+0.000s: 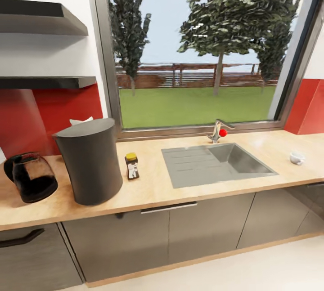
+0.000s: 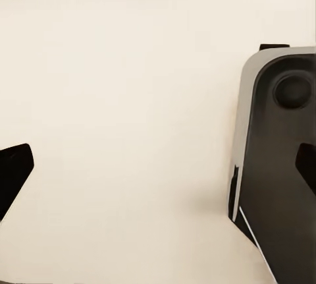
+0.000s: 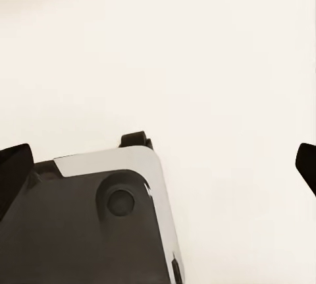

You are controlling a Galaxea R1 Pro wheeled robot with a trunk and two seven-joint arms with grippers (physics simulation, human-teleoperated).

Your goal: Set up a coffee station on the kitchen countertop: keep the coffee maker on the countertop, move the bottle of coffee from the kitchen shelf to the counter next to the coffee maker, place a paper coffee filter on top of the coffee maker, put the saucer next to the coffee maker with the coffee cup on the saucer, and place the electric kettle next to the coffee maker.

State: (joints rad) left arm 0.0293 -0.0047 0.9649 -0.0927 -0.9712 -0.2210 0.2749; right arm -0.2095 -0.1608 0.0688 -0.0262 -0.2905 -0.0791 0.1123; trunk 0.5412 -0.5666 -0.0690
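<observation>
The dark-grey coffee maker [image 1: 91, 165] stands on the light-wood kitchen countertop [image 1: 148, 190], left of the sink. Just to its right stands the bottle of coffee [image 1: 132, 166], upright, with its yellow cap. The glass electric kettle [image 1: 32, 177] sits to the coffee maker's left. A white corner of the paper coffee filter [image 1: 81, 121] peeks over the coffee maker's back rim. The white coffee cup [image 1: 297, 157] rests far right on the counter. The saucer is out of view. The thin black kitchen shelf [image 1: 45, 82] is bare. My left gripper [image 2: 158, 172] and right gripper [image 3: 158, 165] hang open over the pale floor, holding nothing.
A steel sink [image 1: 216, 163] with a faucet [image 1: 218, 130] is set into the counter under a big window. A thicker dark shelf [image 1: 40, 17] hangs above the thin one. Dark cabinets [image 1: 157, 241] run below. The robot's base [image 2: 276, 165] shows under the grippers.
</observation>
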